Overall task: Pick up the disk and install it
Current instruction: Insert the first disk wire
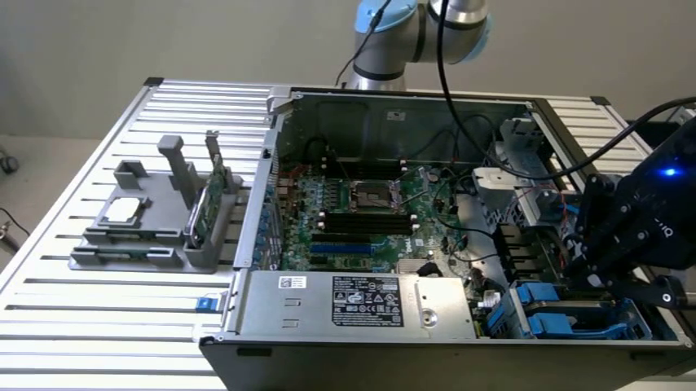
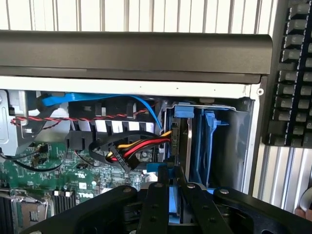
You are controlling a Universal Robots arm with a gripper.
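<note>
Black jointed end effector (image 2: 174, 204) fingers pinch the upright blue-framed disk (image 2: 174, 207) at the drive bay (image 2: 214, 141).

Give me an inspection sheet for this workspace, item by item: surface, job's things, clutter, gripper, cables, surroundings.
Surface: slatted metal table carrying an open computer case.
Job's things: disk in its blue carrier stands upright between the gripper's fingers at the drive bay in the case's corner.
Clutter: grey fixture at the exterior view's left, holding a silver chip and an upright green card.
Gripper: gripper shut on the disk.
Cables: red, yellow and black power leads and a blue cable beside the bay.
Surroundings: black keyboard beyond the case.
</note>
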